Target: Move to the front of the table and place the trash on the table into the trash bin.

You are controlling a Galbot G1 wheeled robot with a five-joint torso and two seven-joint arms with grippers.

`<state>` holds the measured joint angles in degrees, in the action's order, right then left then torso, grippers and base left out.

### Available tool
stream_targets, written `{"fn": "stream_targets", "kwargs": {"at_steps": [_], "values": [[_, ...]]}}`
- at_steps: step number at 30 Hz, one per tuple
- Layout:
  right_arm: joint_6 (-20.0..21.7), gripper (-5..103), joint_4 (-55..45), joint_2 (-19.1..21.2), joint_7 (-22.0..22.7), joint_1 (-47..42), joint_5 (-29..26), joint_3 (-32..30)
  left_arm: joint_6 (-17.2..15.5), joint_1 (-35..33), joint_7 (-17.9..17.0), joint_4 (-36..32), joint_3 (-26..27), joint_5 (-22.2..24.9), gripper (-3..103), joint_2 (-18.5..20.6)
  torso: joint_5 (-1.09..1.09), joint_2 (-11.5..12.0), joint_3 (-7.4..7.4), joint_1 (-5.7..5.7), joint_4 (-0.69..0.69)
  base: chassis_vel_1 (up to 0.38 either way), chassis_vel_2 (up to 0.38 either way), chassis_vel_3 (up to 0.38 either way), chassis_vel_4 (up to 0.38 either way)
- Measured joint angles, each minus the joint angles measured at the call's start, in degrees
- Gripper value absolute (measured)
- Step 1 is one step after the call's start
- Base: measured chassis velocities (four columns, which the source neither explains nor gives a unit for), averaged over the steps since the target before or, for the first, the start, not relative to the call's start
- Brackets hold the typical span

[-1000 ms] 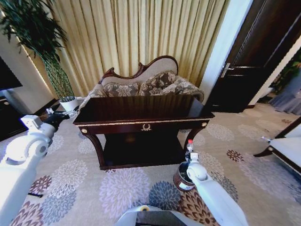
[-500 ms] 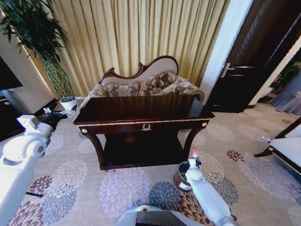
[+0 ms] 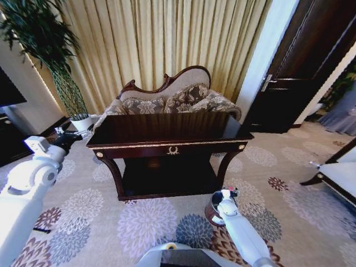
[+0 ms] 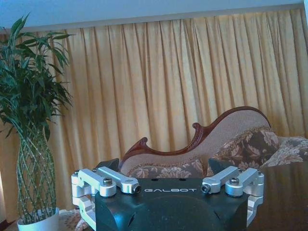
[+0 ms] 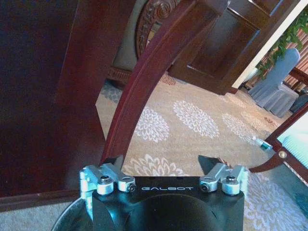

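In the head view the right gripper (image 3: 227,193) has sunk from above onto the trash bin (image 3: 213,216) by the desk (image 3: 167,130) while the left gripper (image 3: 69,138) waits beside it, in the left wrist view spread empty, and in the right wrist view open and empty over the bin's rim, so the bottle is likely dropped in.

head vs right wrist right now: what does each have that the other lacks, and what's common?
Head only: the table top and its emblem drawer, the sofa behind it, the curtains, the plant, the left gripper held out by the table's left end, and the right arm over the trash bin.

Right wrist only: the right gripper open just above the bin rim.

Both: the table's curved leg, the floral carpet, the dark door.
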<state>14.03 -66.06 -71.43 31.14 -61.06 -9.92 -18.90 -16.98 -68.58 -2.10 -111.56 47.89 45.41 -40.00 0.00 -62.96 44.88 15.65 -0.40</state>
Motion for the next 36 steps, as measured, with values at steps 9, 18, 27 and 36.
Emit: {"fn": "stream_targets", "kwargs": {"at_steps": [9, 18, 27, 36], "values": [[-4.8, 100, -15.1, 3.8, 0.3, -3.6, -4.9, 1.6, 0.5, -0.1, 0.0, 0.0, 0.4, 0.1, 100, -0.1, 0.00, 0.0, 0.00, 0.00, 0.00, 0.000, 0.000, 0.000, 0.000], [-7.8, 100, -37.5, 9.7, 1.7, -7.8, -10.0, 2.6, 0.6, 0.0, 0.0, -0.7, 0.1, 0.1, 100, -0.6, 0.00, 0.0, 0.00, 0.00, 0.00, 0.000, 0.000, 0.000, 0.000], [-5.9, 100, -52.0, 15.7, -0.1, -12.6, -10.3, 1.6, 0.4, -0.3, -0.2, -0.9, 0.0, -0.4, 100, -1.0, 0.00, 0.0, 0.00, 0.01, -0.01, 0.006, -0.005, -0.005, 0.007], [-6.0, 100, -53.8, 16.1, -0.8, -14.7, -9.7, 0.6, 0.4, 0.0, -0.2, -1.0, -0.6, -1.2, 100, -1.0, 0.00, 0.0, 0.00, 0.01, 0.00, 0.111, -0.117, -0.123, 0.115]]}}
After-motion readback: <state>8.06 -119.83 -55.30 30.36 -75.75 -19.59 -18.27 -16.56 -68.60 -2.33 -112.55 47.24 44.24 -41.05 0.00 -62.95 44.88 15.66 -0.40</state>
